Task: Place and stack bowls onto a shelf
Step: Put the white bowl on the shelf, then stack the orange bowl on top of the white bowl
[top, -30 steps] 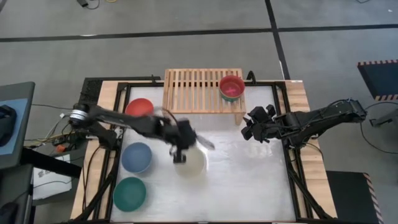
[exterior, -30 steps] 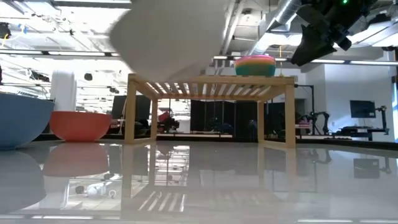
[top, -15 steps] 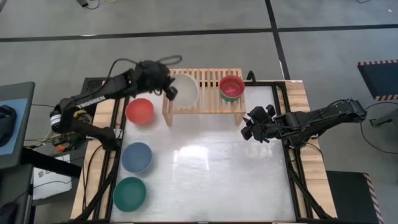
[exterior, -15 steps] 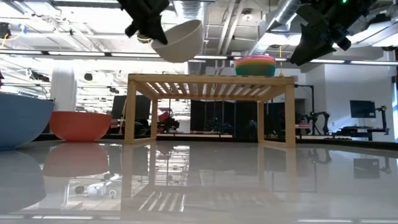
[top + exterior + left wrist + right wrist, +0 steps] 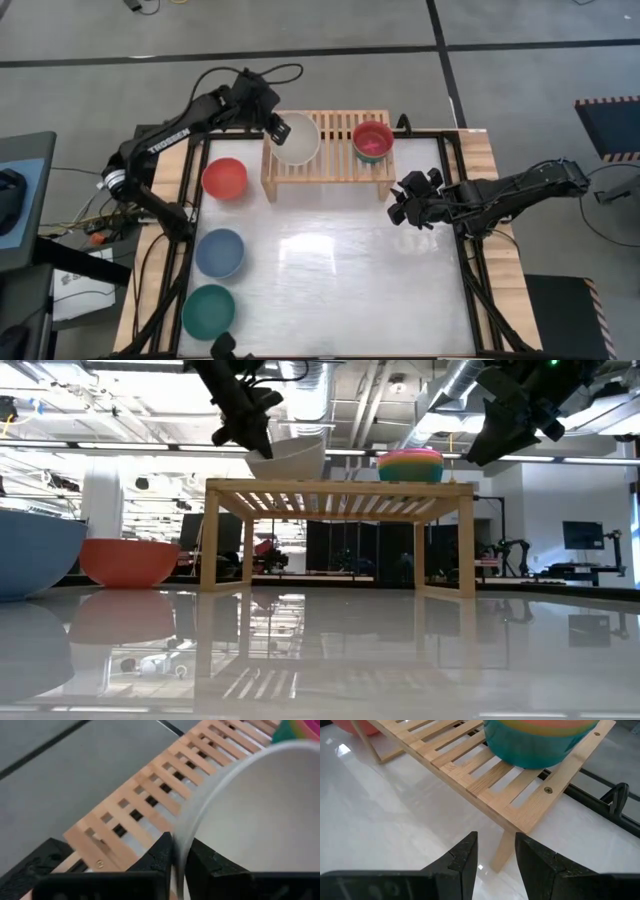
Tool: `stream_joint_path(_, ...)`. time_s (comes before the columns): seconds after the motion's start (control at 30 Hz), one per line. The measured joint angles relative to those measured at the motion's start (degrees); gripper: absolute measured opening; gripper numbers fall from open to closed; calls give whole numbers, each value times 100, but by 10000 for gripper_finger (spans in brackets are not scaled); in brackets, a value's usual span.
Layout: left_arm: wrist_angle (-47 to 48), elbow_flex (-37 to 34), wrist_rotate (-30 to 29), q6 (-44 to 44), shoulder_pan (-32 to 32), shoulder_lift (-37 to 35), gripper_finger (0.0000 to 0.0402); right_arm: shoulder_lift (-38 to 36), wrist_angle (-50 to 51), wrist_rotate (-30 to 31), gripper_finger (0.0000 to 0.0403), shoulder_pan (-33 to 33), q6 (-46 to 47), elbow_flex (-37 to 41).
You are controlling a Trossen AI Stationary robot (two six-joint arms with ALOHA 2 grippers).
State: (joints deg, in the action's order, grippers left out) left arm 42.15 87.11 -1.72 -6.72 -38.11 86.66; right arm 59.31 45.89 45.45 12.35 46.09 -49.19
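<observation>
My left gripper (image 5: 279, 129) (image 5: 250, 430) is shut on the cream bowl (image 5: 299, 140) (image 5: 292, 460) over the left part of the light-wood shelf (image 5: 335, 160) (image 5: 340, 488). The bowl's base is at the slats; I cannot tell whether it rests on them. A stack of small bowls (image 5: 373, 140) (image 5: 410, 464) (image 5: 535, 740), pink on top, sits on the shelf's right end. The red bowl (image 5: 224, 178), slate blue bowl (image 5: 220, 252) and teal bowl (image 5: 209, 311) stand on the table's left side. My right gripper (image 5: 405, 206) (image 5: 495, 855) hangs open near the shelf's right leg. My left gripper (image 5: 179, 852) pinches the cream bowl's rim (image 5: 181, 837) on the side toward the table's left, one finger inside the bowl and one outside. The fingers come slanting down from the left. The bowl stays mouth up, slightly tilted, its base at the shelf's slats.
The shelf stands at the table's far edge, with bare slats (image 5: 340, 125) between the cream bowl and the stack. The white tabletop (image 5: 340, 270) lies bare in the middle and on the right. Black frame rails (image 5: 470, 280) run along the table's sides.
My left gripper has carried the cream bowl up from the table's middle and toward the far edge, over the shelf's left part, then down toward the slats. The bowl has stayed in its hold throughout.
</observation>
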Motion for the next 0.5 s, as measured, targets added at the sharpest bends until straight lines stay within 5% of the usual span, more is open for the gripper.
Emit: stream_joint_path(0.5, 87, 98, -942, 532, -15, -345, 165, 0, 9, -12, 156, 1, 2, 0)
